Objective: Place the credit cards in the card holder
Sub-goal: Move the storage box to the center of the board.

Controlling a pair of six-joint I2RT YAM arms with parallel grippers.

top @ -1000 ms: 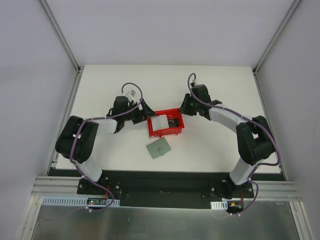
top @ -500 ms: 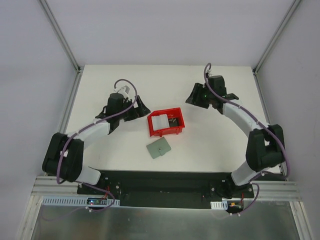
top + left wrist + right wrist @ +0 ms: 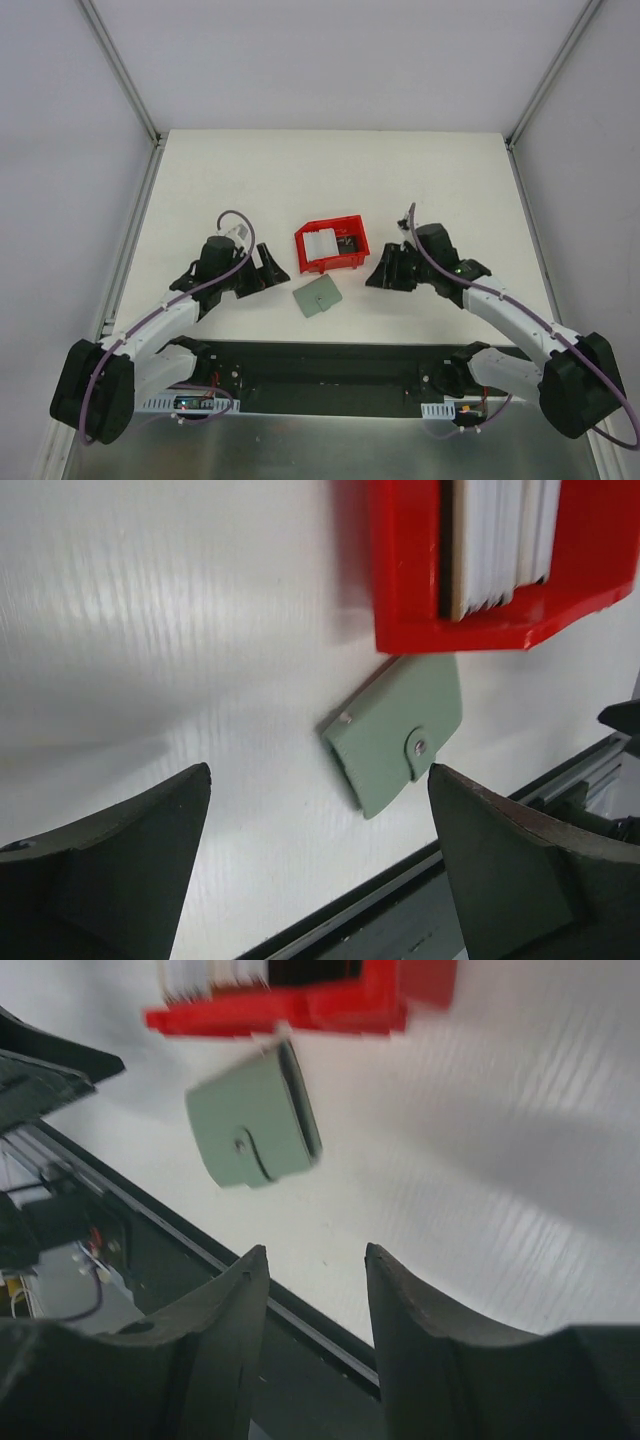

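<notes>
Left pincer (image 3: pixel 266 272) spread wide, right pincer (image 3: pixel 383 274) half spread, neither gripping anything

- grey-green folded wallet (image 3: pixel 400 730): shut flat, so its inside is hidden.
- red plastic bin (image 3: pixel 405 570): cut off by the top edge in both wrist views. Only its near wall and part of one side show.
- pale cards (image 3: pixel 500 540): thin plastic, standing on edge in the bin's left half. Their tops run out of the left wrist view, and the count can't be told.
- dark items (image 3: pixel 347 243): in the bin's right half, too small in the top view to identify.
- right wrist view: blurred, with the wallet's round snap and the bin's edges soft.
- left gripper (image 3: pixel 318 780): both fingers clipped by the bottom edge.
- right gripper (image 3: pixel 313 1252): likewise clipped at the bottom.
</notes>
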